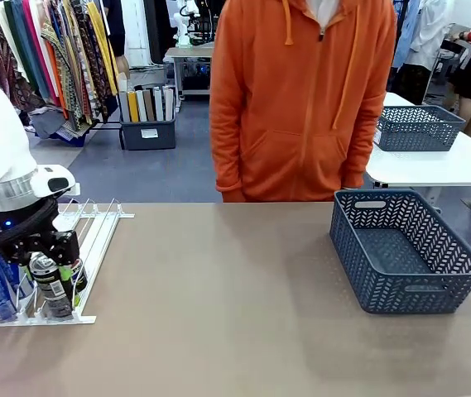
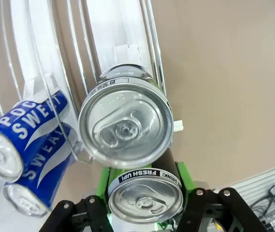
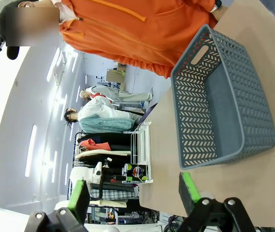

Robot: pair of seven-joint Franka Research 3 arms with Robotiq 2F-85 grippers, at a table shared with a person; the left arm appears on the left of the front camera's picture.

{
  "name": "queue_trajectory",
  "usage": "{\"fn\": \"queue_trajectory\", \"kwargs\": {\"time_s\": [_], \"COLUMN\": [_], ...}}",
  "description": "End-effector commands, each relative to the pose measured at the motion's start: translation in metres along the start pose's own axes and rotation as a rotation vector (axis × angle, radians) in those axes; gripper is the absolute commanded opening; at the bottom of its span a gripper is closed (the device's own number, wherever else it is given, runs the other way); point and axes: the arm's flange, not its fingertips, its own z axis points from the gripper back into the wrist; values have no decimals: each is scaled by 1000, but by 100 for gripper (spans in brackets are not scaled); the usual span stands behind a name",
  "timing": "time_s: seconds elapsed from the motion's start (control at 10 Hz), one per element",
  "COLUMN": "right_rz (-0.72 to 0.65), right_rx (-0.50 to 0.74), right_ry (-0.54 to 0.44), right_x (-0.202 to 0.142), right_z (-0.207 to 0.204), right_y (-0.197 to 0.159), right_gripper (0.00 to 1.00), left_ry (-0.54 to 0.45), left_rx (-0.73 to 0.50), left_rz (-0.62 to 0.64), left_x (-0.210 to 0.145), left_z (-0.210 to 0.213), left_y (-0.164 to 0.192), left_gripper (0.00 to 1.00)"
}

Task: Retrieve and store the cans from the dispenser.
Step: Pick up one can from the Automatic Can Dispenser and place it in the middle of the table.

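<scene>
Front view: 1 black can (image 1: 51, 288) upright (top skyward)

Your left gripper (image 2: 145, 186) points straight down, its pads clamped on a black can (image 1: 52, 289). Your right gripper (image 3: 133, 195) hangs with jaws wide apart

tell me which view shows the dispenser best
Front view: the dispenser shows nearly end to end, lanes partly hidden by the left arm. The left wrist view gives a close-up of its rails and a pusher block; the right wrist view has it small, far off.
</scene>
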Motion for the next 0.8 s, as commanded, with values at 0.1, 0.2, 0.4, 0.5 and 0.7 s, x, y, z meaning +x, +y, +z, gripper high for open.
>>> {"fn": "queue_trajectory", "kwargs": {"time_s": [0.1, 0.2, 0.4, 0.5, 0.7], "right_rz": [5, 5, 5, 5, 5], "right_rx": [7, 7, 7, 7, 7], "right_ry": [5, 5, 5, 5, 5], "right_x": [0, 0, 0, 0, 0], "right_z": [3, 3, 3, 3, 3], "right_y": [2, 2, 2, 2, 2], "right_gripper": [100, 100, 100, 100, 100], "left_ry": [-48, -80, -110, -143, -161], "left_rx": [31, 15, 37, 19, -18], "left_rz": [-15, -50, -32, -30, -41], "left_x": [-33, -43, -60, -71, -75], "left_z": [108, 139, 178, 197, 201], "left_y": [3, -1, -9, -9, -2], "left_gripper": [0, 0, 0, 0, 0]}}
